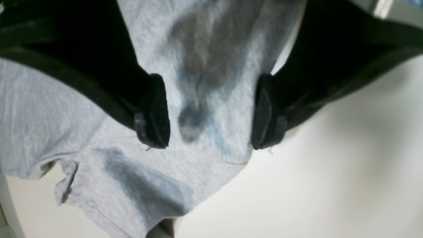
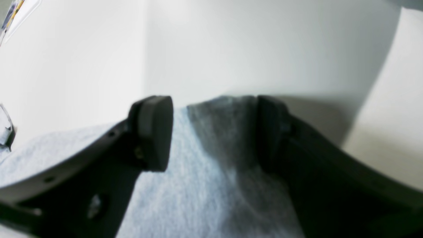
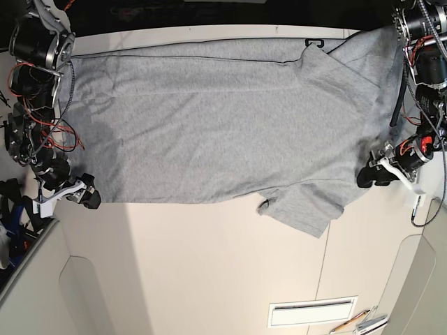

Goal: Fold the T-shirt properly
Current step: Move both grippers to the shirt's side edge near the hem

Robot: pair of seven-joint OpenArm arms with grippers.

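T-shirt (image 3: 216,118), large, heather-grey cotton, lies spread plain side up across the far half of the white table (image 3: 209,265), one sleeve trailing toward the near edge. Right gripper (image 3: 85,197) sits at the shirt's hem corner, left gripper (image 3: 371,176) at its shoulder edge; both stand wide apart, straddling cloth but clamping nothing. Risk: closing too shallow would pinch one layer only, skewing the fold.
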